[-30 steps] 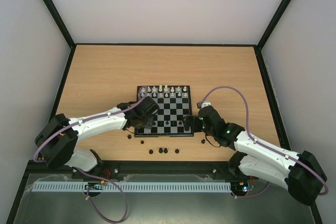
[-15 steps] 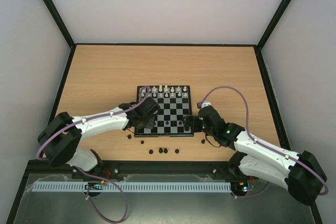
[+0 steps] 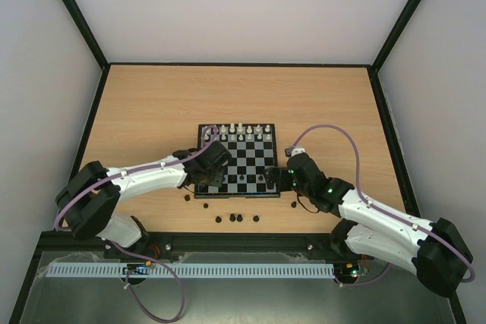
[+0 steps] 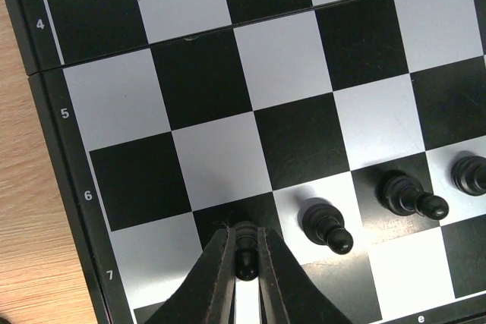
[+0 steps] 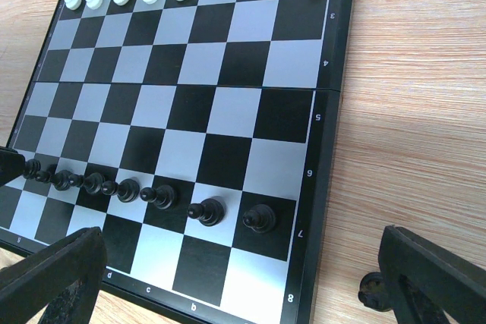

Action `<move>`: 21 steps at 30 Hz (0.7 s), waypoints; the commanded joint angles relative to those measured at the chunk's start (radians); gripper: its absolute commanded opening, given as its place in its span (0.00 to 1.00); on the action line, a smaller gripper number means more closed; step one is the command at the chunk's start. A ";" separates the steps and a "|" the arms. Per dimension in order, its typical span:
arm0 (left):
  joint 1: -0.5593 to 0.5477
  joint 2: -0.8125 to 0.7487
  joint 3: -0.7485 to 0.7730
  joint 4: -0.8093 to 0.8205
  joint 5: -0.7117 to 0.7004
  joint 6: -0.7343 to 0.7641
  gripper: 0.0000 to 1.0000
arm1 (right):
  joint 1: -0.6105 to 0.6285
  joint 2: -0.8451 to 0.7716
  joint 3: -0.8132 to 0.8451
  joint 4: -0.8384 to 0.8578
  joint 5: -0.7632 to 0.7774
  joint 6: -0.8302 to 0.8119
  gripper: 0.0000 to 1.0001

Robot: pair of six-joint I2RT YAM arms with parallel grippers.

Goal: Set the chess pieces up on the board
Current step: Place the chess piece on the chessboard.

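The board (image 3: 243, 158) lies in the middle of the table, with white chess pieces (image 3: 237, 133) in its two far rows and a line of several black pawns (image 5: 144, 193) in the row marked 7. My left gripper (image 4: 245, 259) is shut on a black pawn (image 4: 247, 242) over a black square of that row, second square from the board's left frame (image 4: 76, 187). I cannot tell whether its base touches the square. My right gripper (image 5: 243, 286) is open at the board's near right corner, with nothing between its fingers (image 5: 53, 278).
Several loose black pieces (image 3: 237, 218) lie on the wood in front of the board. One more black piece (image 3: 187, 197) sits near the left corner. Another black piece (image 5: 372, 287) lies just off the right corner, beside my right gripper's finger.
The left arm's elbow has shifted slightly toward the board while its gripper has stayed shut on the pawn. The right arm has not moved.
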 commanded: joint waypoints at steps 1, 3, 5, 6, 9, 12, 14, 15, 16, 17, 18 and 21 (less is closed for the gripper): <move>-0.005 0.018 -0.019 0.005 0.007 -0.009 0.09 | -0.002 -0.012 -0.011 -0.028 0.010 -0.003 0.99; -0.004 0.018 -0.021 0.006 0.007 -0.010 0.09 | -0.002 -0.012 -0.011 -0.027 0.010 -0.003 0.99; -0.005 0.020 -0.022 0.006 0.006 -0.010 0.10 | -0.002 -0.010 -0.012 -0.027 0.009 -0.003 0.99; -0.006 0.020 -0.022 0.006 0.007 -0.009 0.10 | -0.002 -0.010 -0.011 -0.027 0.008 -0.003 0.99; -0.005 0.018 -0.026 0.005 0.007 -0.011 0.10 | -0.002 -0.010 -0.012 -0.027 0.008 -0.003 0.99; -0.005 0.017 -0.030 0.005 0.007 -0.014 0.10 | -0.002 -0.011 -0.013 -0.027 0.007 -0.003 0.99; -0.005 0.018 -0.031 0.005 0.007 -0.014 0.12 | -0.003 -0.010 -0.013 -0.027 0.007 -0.003 0.99; -0.005 0.017 -0.031 0.005 0.006 -0.015 0.14 | -0.003 -0.010 -0.013 -0.025 0.007 -0.002 0.99; -0.006 0.016 -0.030 0.005 0.007 -0.016 0.16 | -0.002 -0.010 -0.012 -0.025 0.007 -0.002 0.99; -0.005 0.014 -0.031 0.004 0.007 -0.015 0.17 | -0.002 -0.009 -0.013 -0.026 0.007 -0.003 0.99; -0.006 0.013 -0.030 0.005 0.006 -0.016 0.19 | -0.002 -0.010 -0.013 -0.025 0.007 -0.003 0.99; -0.007 0.004 -0.027 0.000 0.004 -0.018 0.26 | -0.003 -0.008 -0.013 -0.025 0.006 -0.003 0.99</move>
